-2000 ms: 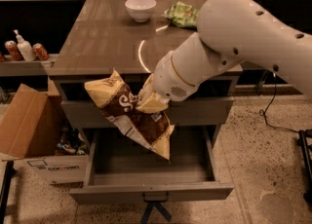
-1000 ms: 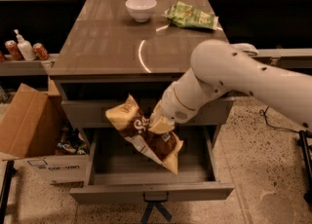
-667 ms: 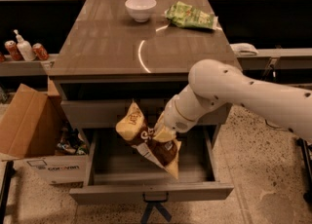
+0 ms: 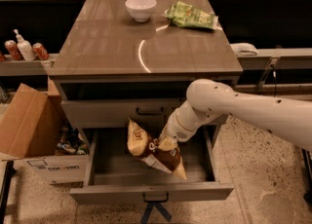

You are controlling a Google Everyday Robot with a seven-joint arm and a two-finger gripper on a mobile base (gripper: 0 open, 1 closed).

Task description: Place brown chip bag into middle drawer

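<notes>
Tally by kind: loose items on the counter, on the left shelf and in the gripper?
Chip bags: 2 (brown chip bag, held by the gripper at the open middle drawer; green chip bag on the counter)
White bowl: 1
Red cans: 2
Pump bottle: 1
Total: 6

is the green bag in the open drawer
No, the green bag lies on the countertop; the gripper holds the brown chip bag over the middle drawer.

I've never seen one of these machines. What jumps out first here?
A big white arm reaches in from the right of the picture, its hand gripping a brown chip bag that hangs down into the open middle drawer. Behind, on the cabinet top, sit a white bowl and a green chip bag.
</notes>
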